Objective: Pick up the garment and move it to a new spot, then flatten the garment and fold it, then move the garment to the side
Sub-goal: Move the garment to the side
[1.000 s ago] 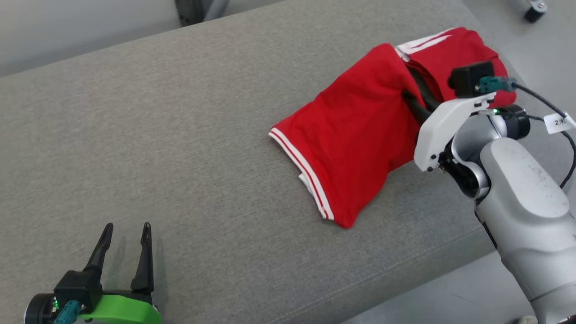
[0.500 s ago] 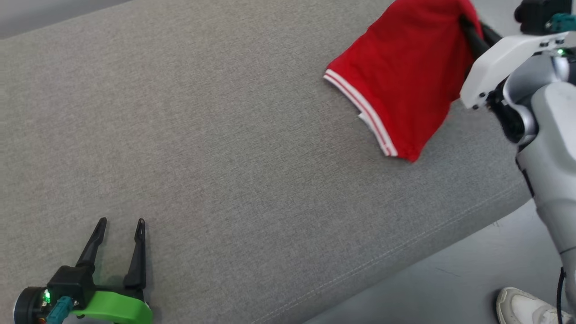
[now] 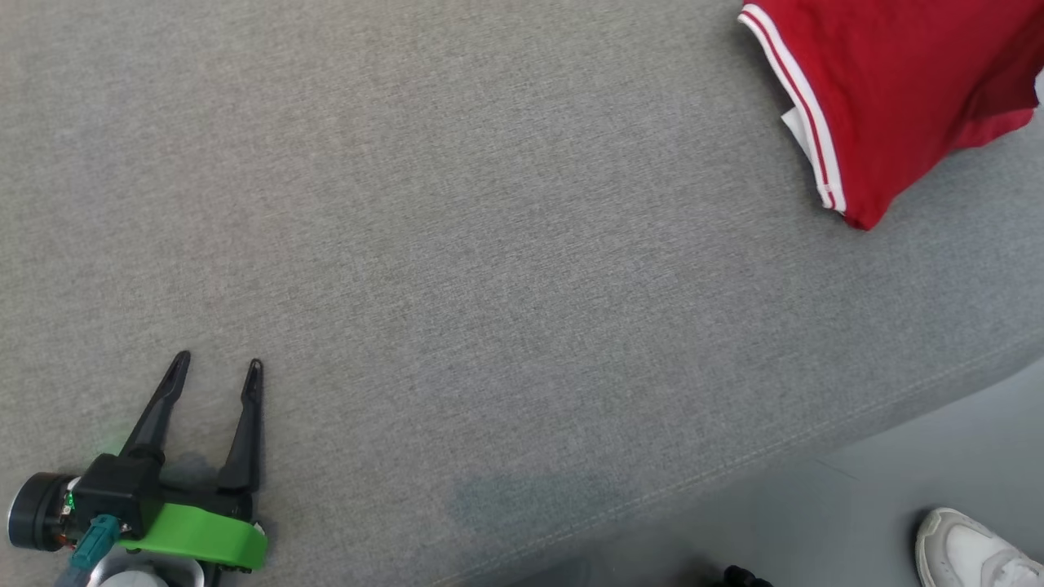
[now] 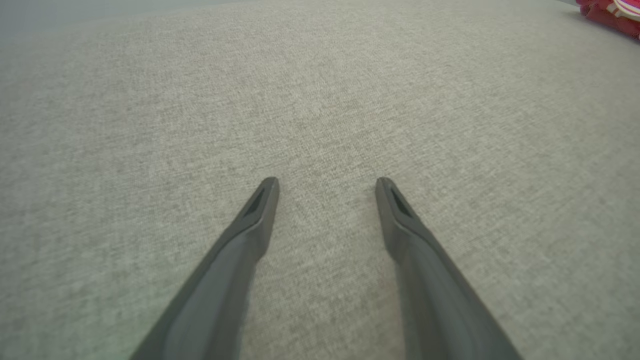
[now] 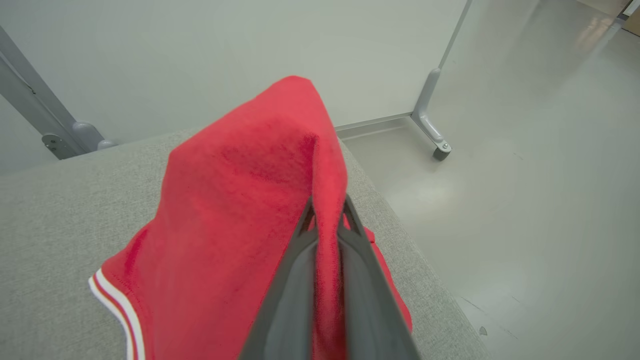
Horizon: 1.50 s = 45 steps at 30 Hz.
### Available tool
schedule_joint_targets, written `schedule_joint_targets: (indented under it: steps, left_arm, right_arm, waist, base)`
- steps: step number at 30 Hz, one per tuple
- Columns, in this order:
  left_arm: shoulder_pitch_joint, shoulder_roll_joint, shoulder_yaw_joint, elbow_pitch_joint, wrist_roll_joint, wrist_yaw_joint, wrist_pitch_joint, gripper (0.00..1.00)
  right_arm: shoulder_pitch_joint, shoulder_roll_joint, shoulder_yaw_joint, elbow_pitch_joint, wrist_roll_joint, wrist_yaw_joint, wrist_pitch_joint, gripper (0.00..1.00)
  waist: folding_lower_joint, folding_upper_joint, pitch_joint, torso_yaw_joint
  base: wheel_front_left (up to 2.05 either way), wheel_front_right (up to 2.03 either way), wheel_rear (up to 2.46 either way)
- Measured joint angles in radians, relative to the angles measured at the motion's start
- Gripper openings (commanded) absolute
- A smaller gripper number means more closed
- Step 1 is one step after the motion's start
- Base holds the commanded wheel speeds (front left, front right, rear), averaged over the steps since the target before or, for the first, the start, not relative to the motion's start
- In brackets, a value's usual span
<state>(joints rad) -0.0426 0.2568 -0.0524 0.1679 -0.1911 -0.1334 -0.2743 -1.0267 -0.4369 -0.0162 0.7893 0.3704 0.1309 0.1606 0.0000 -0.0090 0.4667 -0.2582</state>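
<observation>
Pinching the red white-trimmed cloth garment (image 5: pixel 225 200) with my right pincer (image 5: pixel 327 209), I hold it half-lifted at the right end of the grey fabric tabletop (image 3: pixel 489 244) for carrying, my left pincer (image 3: pixel 218 359) spread and idle.

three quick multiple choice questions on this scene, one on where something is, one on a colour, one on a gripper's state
1. Where does the red garment show in the head view?
A) upper right
B) lower left
C) centre

2. What colour are the stripes along its hem?
A) blue
B) white
C) black

3. How is the right gripper?
A) wide open and empty
B) shut on nothing
C) shut on the garment

Answers:
1 A, it sits in the top right corner of that view.
2 B, two white bands edge the red cloth.
3 C, in the right wrist view its jaws pinch a raised red fold.
</observation>
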Motion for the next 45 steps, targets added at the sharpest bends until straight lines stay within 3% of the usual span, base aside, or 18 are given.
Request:
schedule_joint_targets:
  steps: [4,5,6,10,16,19,23,27,32,33,37,45]
  left_arm:
    - [-0.013,0.004,-0.016,-0.003,0.000,0.000,0.000,1.00]
    - [-0.014,0.004,-0.018,-0.003,0.000,0.000,0.000,1.00]
    - [-0.014,0.004,-0.018,-0.003,0.000,0.000,0.000,1.00]
    - [-0.014,0.001,-0.024,-0.005,0.000,0.002,0.000,1.00]
    - [-0.010,-0.026,-0.018,0.010,-0.020,0.015,0.004,1.00]
    - [-0.006,-0.046,-0.008,0.014,-0.032,0.022,0.009,1.00]
    - [0.007,-0.094,0.027,0.012,-0.062,0.028,0.010,1.00]
    - [0.026,-0.125,0.081,0.006,-0.077,0.032,0.010,1.00]
    - [0.064,-0.150,0.133,0.015,-0.075,0.031,0.010,1.00]
    - [0.074,-0.157,0.153,0.017,-0.071,0.031,0.010,1.00]
    - [0.096,-0.170,0.170,0.028,-0.053,0.026,0.010,1.00]
    - [0.117,-0.190,0.180,0.078,-0.042,0.014,0.010,1.00]
  right_arm:
    - [-0.006,-0.009,-0.114,0.117,-0.092,0.000,-0.052,0.00]
    - [-0.008,-0.010,-0.150,0.147,-0.123,0.000,-0.071,0.35]
    - [-0.008,-0.010,-0.150,0.147,-0.123,0.000,-0.071,1.00]
    - [-0.013,-0.009,-0.260,0.222,-0.265,0.000,-0.133,1.00]
    - [-0.014,0.032,-0.336,0.211,-0.382,0.000,-0.258,1.00]
    - [0.014,0.051,-0.321,0.169,-0.390,0.000,-0.329,1.00]
    - [0.117,0.096,-0.197,0.062,-0.305,0.001,-0.379,1.00]
    - [0.300,0.083,-0.121,-0.110,-0.214,0.001,-0.394,1.00]
    - [0.570,0.129,-0.050,-0.334,-0.150,0.001,-0.378,1.00]
    - [0.653,0.151,-0.044,-0.405,-0.150,0.001,-0.379,1.00]
    - [0.777,0.226,-0.046,-0.488,-0.198,0.001,-0.388,1.00]
    - [0.945,0.344,-0.058,-0.514,-0.343,0.001,-0.418,1.00]
  waist:
    - [0.0000,0.0000,0.016,0.035]
    - [0.0000,0.0000,0.019,0.043]
    - [0.0000,0.0000,0.019,0.043]
    - [0.0000,0.0000,0.026,0.071]
    - [0.0001,0.0000,0.002,0.096]
    - [0.0001,0.0000,-0.029,0.101]
    - [0.0001,0.0000,-0.085,0.111]
    - [0.0001,0.0000,-0.151,0.123]
    - [0.0000,0.0000,-0.240,0.141]
    - [0.0000,0.0000,-0.273,0.149]
    - [0.0000,0.0000,-0.330,0.163]
    - [0.0000,0.0000,-0.401,0.218]
  base:
    - [0.00,0.00,0.00]
    - [0.00,0.00,0.00]
    - [0.00,0.00,0.00]
    - [0.00,0.00,0.00]
    - [0.00,0.00,0.00]
    - [0.00,0.00,0.00]
    - [0.00,0.00,0.00]
    - [0.00,0.00,0.00]
    - [0.00,0.00,0.00]
    - [0.00,0.00,0.00]
    - [0.00,0.00,0.00]
    - [0.00,0.00,0.00]
